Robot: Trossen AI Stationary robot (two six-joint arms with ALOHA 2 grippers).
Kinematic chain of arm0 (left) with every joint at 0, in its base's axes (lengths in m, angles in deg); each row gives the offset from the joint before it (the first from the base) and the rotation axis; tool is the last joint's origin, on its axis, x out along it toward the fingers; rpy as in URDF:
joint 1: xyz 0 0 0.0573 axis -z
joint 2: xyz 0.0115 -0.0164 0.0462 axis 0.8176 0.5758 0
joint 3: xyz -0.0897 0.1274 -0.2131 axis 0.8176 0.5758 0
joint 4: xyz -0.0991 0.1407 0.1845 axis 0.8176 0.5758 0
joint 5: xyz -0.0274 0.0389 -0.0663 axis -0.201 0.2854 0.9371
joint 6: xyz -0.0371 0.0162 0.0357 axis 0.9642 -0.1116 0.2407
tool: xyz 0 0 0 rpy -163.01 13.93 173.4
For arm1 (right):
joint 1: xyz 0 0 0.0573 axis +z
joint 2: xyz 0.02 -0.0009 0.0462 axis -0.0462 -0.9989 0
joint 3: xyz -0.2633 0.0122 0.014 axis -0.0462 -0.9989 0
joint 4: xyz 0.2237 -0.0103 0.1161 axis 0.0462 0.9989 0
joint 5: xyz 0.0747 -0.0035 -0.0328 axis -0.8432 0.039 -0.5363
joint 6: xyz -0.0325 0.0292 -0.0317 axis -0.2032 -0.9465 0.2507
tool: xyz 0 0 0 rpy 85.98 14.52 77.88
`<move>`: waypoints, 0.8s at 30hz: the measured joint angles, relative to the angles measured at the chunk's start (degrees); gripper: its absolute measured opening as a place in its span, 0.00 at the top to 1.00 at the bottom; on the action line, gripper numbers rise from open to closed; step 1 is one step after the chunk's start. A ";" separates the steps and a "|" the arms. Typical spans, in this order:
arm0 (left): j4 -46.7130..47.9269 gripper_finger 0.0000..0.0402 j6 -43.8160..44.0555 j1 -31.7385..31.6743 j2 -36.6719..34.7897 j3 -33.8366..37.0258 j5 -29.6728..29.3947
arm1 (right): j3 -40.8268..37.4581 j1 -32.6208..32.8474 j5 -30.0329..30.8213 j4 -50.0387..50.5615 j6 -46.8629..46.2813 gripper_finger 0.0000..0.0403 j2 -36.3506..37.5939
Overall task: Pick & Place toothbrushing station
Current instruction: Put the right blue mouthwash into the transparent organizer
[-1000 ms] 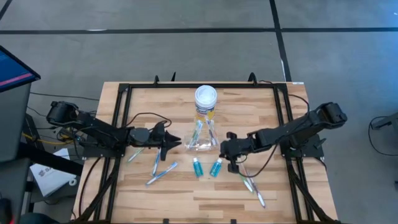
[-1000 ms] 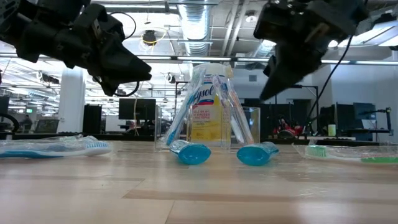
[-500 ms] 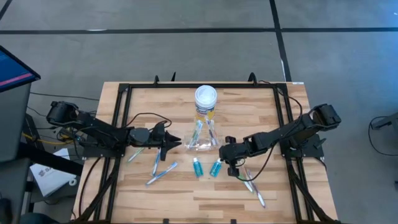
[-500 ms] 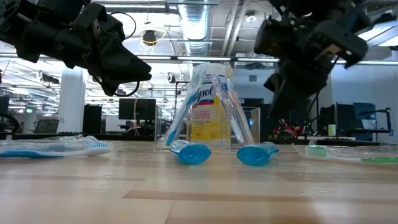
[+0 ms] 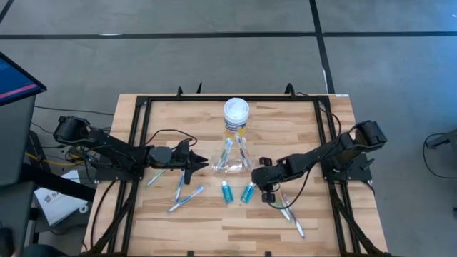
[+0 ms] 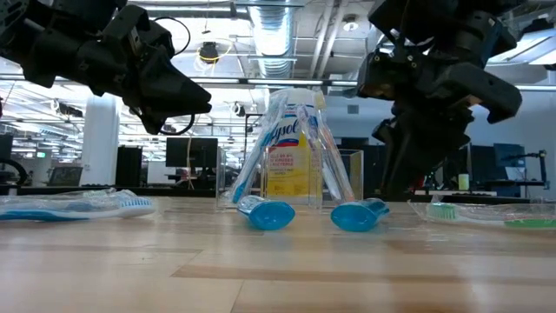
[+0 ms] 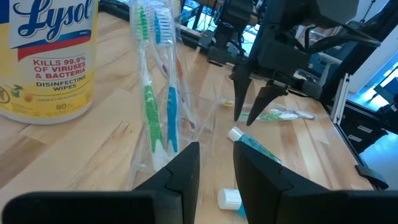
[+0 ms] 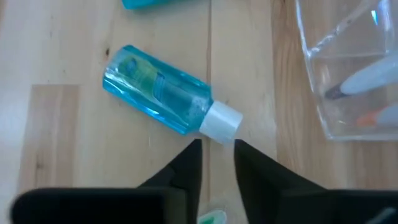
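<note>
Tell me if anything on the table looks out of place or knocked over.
Nothing is spilled or broken, but the set is scattered. Two teal tubes lie on their sides before the clear cup, and loose toothbrushes lie flat to the left and right. The right gripper hangs over the right tube.

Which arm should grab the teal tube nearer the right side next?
Right, probably. The right hand hangs just beside that tube, fingers nearly closed, pointing down at it. The left hand hovers farther off.

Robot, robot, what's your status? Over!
Right hand open, low over teal tube. Left hand open, waiting beside clear cup. Nothing blocking.
</note>
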 joint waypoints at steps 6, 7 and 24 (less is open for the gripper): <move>-0.02 0.77 0.00 -0.02 0.00 0.00 -0.02 | 0.07 -0.04 0.04 -0.81 2.69 0.64 -0.53; -0.01 0.77 0.00 -0.01 0.00 0.00 -0.02 | 0.07 -0.18 0.02 -0.54 3.14 0.62 -0.74; -0.02 0.77 0.00 -0.04 0.00 0.00 -0.04 | 0.23 -0.57 3.05 -4.08 5.51 0.48 -3.78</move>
